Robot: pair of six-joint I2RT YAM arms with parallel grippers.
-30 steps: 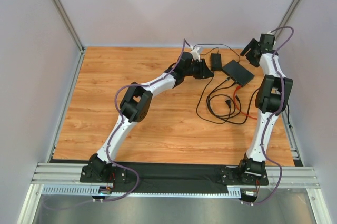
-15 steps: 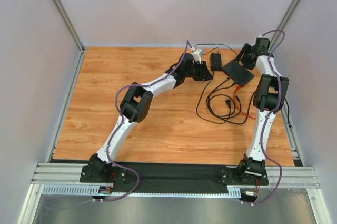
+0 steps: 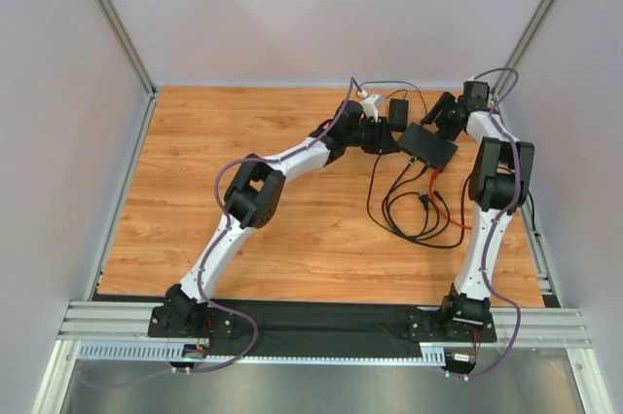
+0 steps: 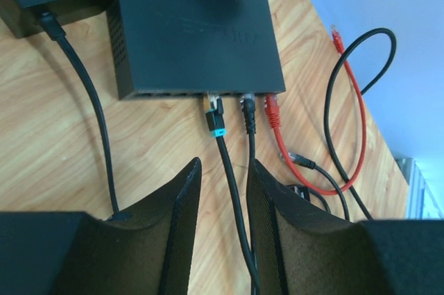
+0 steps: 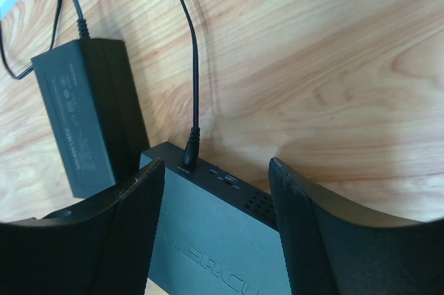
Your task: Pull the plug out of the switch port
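The switch is a flat black box at the back right of the table. In the left wrist view the switch has three plugs in its near edge: a black plug with a cyan band, a plain black plug and a red plug. My left gripper is open just short of these plugs, and the cyan-banded plug's cable runs between its fingers. My right gripper is open with its fingers astride the back end of the switch, near the power jack.
A smaller black adapter brick lies just left of the switch; it also shows in the right wrist view. Loose black and red cables loop on the wood in front of the switch. The side walls stand close to the right arm.
My right gripper has come down and left onto the switch's back end. The switch and its cables have shifted slightly left. My left gripper has moved slightly, closer to the plugs.
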